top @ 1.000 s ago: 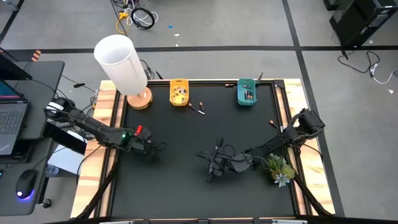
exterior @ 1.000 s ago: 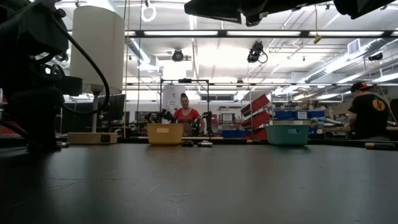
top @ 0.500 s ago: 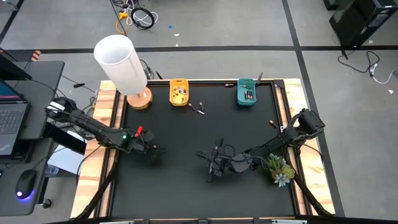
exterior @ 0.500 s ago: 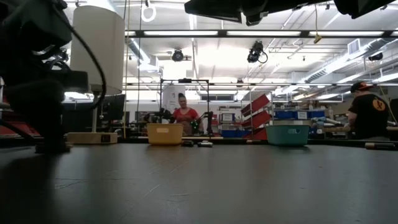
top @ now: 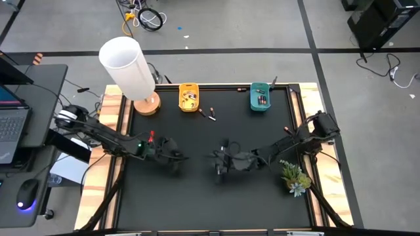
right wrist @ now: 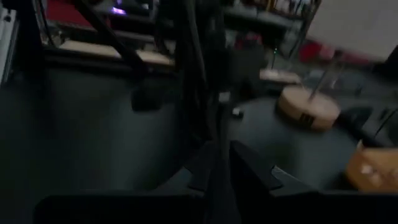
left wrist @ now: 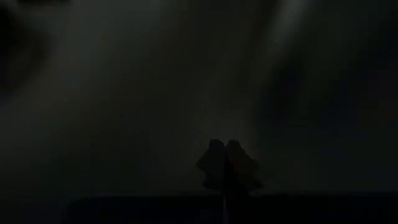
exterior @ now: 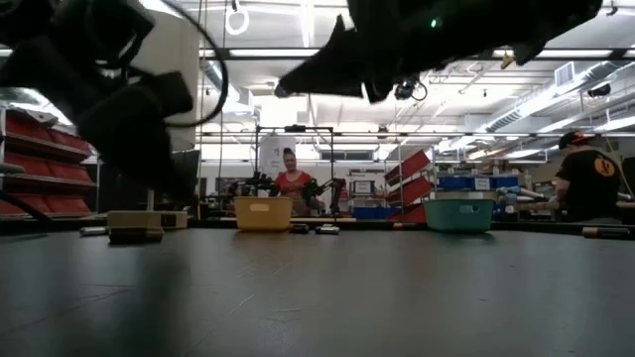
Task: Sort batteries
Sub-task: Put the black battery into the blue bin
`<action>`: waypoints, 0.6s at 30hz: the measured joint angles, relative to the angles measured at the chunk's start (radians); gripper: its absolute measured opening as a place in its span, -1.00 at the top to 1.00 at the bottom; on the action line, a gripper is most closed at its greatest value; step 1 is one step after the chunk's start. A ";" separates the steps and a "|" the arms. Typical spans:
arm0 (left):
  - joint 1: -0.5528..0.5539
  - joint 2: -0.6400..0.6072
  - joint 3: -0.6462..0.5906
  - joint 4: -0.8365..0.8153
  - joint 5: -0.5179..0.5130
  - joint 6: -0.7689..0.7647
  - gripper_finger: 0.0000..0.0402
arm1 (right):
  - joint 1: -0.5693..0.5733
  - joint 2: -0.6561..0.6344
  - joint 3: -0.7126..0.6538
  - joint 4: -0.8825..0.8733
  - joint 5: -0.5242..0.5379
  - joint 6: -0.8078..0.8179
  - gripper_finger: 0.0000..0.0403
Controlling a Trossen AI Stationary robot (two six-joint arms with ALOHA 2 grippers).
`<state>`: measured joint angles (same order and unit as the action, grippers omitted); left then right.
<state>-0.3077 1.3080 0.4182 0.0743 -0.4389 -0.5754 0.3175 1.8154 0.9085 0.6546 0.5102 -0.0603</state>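
Our left gripper [top: 176,157] hangs low over the dark worktop [top: 197,190], pinched closed on nothing. Our right gripper [top: 220,160] sits near it in the middle, also closed and empty. Three loose batteries [top: 207,114] lie far off by the yellow bin [top: 189,97] (more rest inside it and the teal bin [top: 260,97]). We think these three wait there because nobody has sorted them yet.

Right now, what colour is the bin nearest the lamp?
Yellow bin; the high view shows it best, beside the lamp.
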 joint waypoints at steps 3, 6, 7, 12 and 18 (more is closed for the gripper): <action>0.000 -0.009 0.044 0.010 -0.012 0.068 0.97 | -0.038 0.040 0.001 -0.027 -0.042 0.065 0.62; -0.002 -0.023 0.067 -0.039 0.020 0.048 0.92 | -0.062 0.110 0.001 -0.005 -0.123 0.118 0.49; -0.013 -0.023 0.067 -0.070 0.023 0.032 0.90 | -0.067 0.136 0.010 0.009 -0.155 0.134 0.44; -0.145 -0.050 0.034 -0.140 -0.133 0.003 0.80 | -0.108 0.283 0.112 0.010 -0.320 0.177 0.24; -0.255 -0.121 0.002 -0.262 -0.252 -0.155 0.79 | -0.161 0.418 0.312 -0.020 -0.385 0.137 0.17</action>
<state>-0.5624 1.1870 0.4199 -0.1873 -0.6904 -0.7304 0.1562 2.2333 1.2202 0.6341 0.1250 0.0765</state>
